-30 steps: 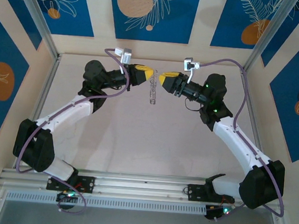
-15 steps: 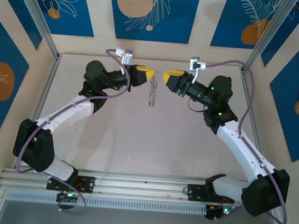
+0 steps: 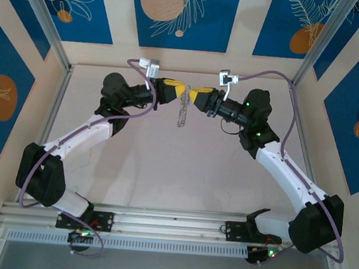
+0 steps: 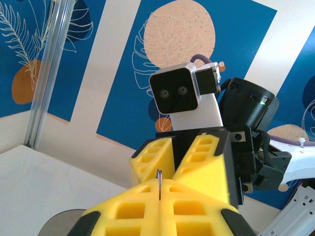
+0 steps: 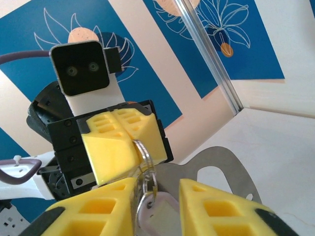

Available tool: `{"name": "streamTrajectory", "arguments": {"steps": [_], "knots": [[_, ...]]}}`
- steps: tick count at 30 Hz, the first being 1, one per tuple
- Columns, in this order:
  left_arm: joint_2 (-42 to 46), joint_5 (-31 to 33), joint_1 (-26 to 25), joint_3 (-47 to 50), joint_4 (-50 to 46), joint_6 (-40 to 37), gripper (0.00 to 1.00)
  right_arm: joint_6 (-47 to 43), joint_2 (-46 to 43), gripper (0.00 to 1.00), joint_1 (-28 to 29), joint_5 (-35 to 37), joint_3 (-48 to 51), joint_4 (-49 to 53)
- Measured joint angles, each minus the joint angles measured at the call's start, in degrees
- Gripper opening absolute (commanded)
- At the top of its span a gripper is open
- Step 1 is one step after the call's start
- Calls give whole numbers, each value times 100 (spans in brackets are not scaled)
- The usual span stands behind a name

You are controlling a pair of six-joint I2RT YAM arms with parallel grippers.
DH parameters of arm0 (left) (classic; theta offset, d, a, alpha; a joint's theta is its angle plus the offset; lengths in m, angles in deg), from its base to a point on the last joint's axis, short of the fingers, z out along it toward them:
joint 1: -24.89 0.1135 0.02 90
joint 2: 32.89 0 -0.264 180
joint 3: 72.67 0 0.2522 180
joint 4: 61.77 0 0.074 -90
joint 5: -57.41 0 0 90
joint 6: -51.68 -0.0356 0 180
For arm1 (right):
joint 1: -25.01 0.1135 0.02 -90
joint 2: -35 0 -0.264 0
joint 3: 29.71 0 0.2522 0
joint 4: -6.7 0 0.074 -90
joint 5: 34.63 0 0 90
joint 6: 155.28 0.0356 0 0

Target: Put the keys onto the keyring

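The keyring [image 3: 182, 111], pinched in the closed left gripper [image 3: 182, 89], is held above the far middle of the table [image 3: 164, 165]; the right gripper [image 3: 192, 95], drawn back a moment ago, is brought up again, jaws narrowed about a lilac key [image 5: 153, 207], grip uncertain, threading judged resumed.

Bright even light, faint soft shadows, overhead view sharp, keys [image 5: 151, 206] blurred close-up

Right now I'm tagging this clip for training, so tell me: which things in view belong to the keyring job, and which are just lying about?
In the job:
keyring, pinched by the shut left end effector
lilac-tinted key, inside the open right end effector

Just there:
table
blue patterned wall panels
metal frame post
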Motion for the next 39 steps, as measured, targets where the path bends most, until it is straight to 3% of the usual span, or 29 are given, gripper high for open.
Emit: {"name": "streamTrajectory", "arguments": {"steps": [5,27,32,39], "knots": [[0,2,0,0,0,0,0,31,11,0,7,-22,0,-17],[-33,22,-4,0,28,4,0,85,313,0,214,-197,0,-153],[-33,24,-11,0,48,9,0,44,284,22,107,-197,7,-63],[-103,31,-31,0,284,177,0,52,-227,26,-417,-195,238,87]]}}
